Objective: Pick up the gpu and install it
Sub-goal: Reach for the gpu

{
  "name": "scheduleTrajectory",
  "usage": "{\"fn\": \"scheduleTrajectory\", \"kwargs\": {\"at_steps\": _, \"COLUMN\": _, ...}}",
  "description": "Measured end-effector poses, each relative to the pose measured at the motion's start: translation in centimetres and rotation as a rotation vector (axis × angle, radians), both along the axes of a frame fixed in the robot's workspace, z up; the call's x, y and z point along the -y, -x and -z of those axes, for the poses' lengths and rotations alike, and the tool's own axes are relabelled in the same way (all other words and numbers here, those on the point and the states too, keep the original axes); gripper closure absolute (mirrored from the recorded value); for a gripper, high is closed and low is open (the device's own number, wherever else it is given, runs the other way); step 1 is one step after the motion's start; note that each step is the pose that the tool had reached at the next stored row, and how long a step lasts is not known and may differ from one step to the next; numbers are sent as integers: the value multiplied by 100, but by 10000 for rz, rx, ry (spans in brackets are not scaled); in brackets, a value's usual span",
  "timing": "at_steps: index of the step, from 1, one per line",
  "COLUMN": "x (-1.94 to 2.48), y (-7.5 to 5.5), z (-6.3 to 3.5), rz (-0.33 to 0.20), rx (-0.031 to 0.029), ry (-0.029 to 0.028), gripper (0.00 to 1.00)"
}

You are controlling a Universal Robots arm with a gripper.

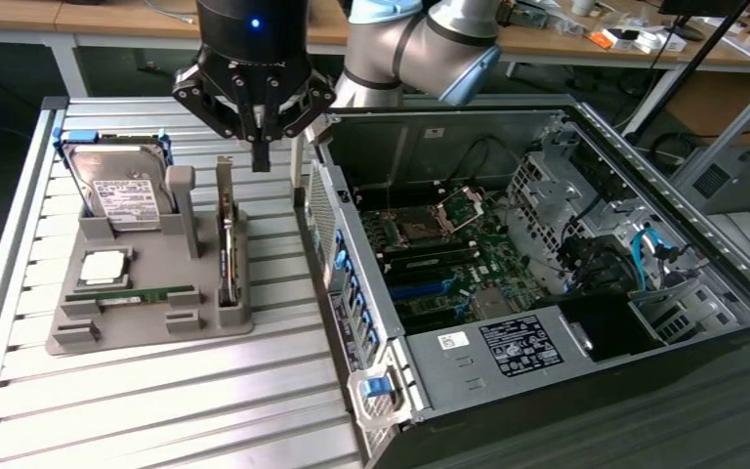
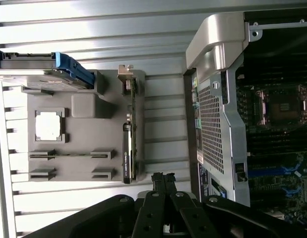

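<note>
White labels on the drive (image 1: 122, 195) and the power supply (image 1: 521, 347) in the case (image 1: 414, 137) are too small to read. The pincer (image 1: 261, 161) (image 2: 163, 179) is closed and empty, hanging close by the gpu (image 1: 228, 234) (image 2: 129, 144), touching nothing. The gpu stands on edge in the grey holder (image 1: 141, 327), left of centre in the exterior view, beside a chip (image 1: 102, 266) and a memory stick (image 1: 147, 293)

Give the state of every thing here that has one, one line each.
gripper: shut, holding nothing, above the holder.
gpu: on edge in the holder, ungripped.
hard drive: upright in the holder.
processor: flat in its recess.
memory stick: on edge in its slots.
computer case: side open.
</note>
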State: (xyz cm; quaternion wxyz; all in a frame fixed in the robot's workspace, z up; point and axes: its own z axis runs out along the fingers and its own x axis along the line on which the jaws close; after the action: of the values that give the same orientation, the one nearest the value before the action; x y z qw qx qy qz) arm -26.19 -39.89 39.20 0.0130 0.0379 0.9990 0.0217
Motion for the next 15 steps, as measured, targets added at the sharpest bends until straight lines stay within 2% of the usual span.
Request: {"fn": "scheduleTrajectory", "kwargs": {"at_steps": 15, "x": 0, "y": 92, "z": 1, "rz": 0, "rx": 1, "ry": -1, "gripper": 89}}
